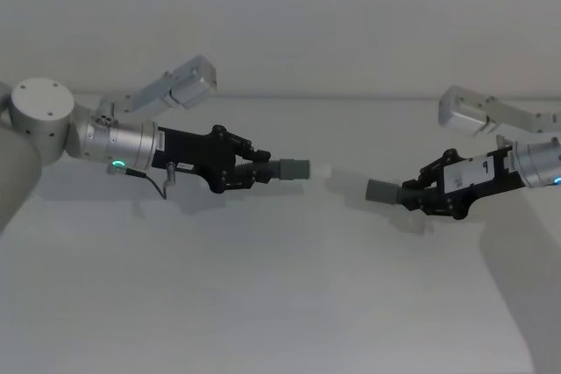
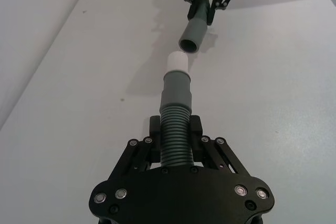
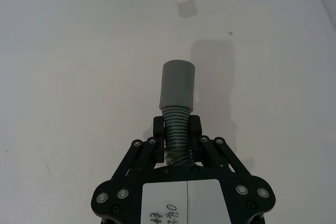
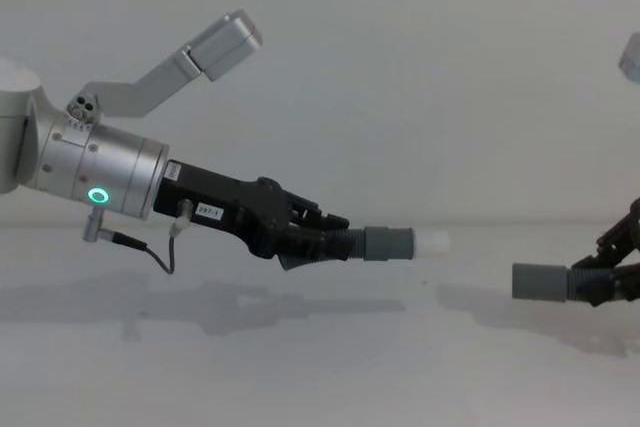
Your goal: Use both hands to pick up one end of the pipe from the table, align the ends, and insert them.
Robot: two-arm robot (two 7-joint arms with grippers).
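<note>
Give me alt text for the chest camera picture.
The left gripper holds a hose piece with a white plug tip above the white table, pointing toward the socket cuff held lower by the right gripper.

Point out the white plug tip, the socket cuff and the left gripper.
White plug tip (image 2: 177, 61), left wrist view, on its side wall.
Socket cuff (image 3: 178, 83), right wrist view, on its outer wall.
Left gripper (image 1: 254, 169), head view, between its fingertips, at the hose.

hose pieces: 2 (image 1: 280, 169) (image 1: 392, 191) | tools: 2 (image 1: 253, 170) (image 1: 417, 194) | table: 1 (image 1: 263, 304)
</note>
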